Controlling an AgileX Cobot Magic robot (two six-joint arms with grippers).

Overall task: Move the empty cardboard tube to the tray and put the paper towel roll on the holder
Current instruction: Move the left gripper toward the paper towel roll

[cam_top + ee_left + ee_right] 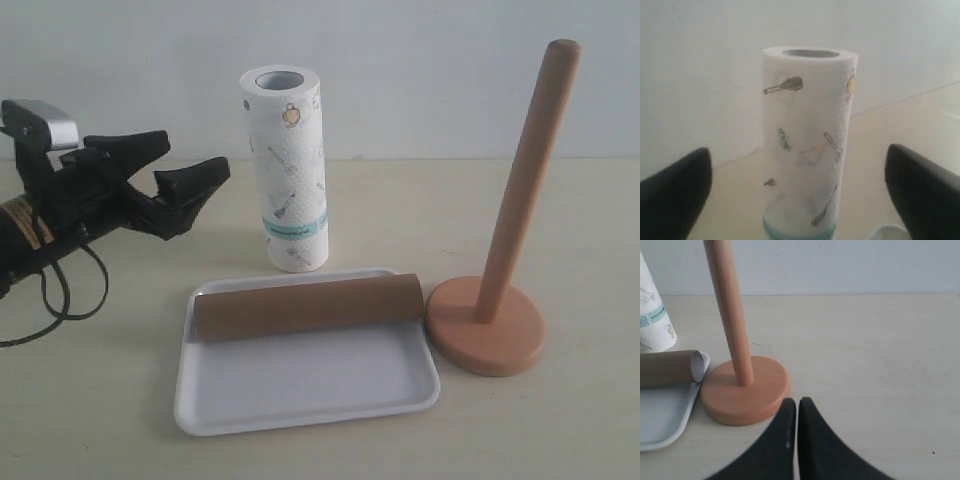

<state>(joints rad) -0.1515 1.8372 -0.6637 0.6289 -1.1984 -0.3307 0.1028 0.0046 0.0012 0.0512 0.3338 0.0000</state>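
On the desk point(560, 440), the tray point(300, 400) has the holder point(487, 335) just beside at 3 o'clock, the paper towel roll point(287, 170) upright at 12, the empty cardboard tube point(305, 307) inside. We judge the roll light, soft, crushable: grasp mid-height, gently. Jaws of our left gripper point(196, 153) gape at its 9; those of the right gripper point(794, 402) are closed, empty.

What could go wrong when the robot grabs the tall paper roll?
The paper towel roll stands tall on its end, so the open left tool could bump it over, maybe onto the cardboard tube lying in the tray just in front. Later, the roll's hole must meet the slim post of the holder; a miss might tip it.
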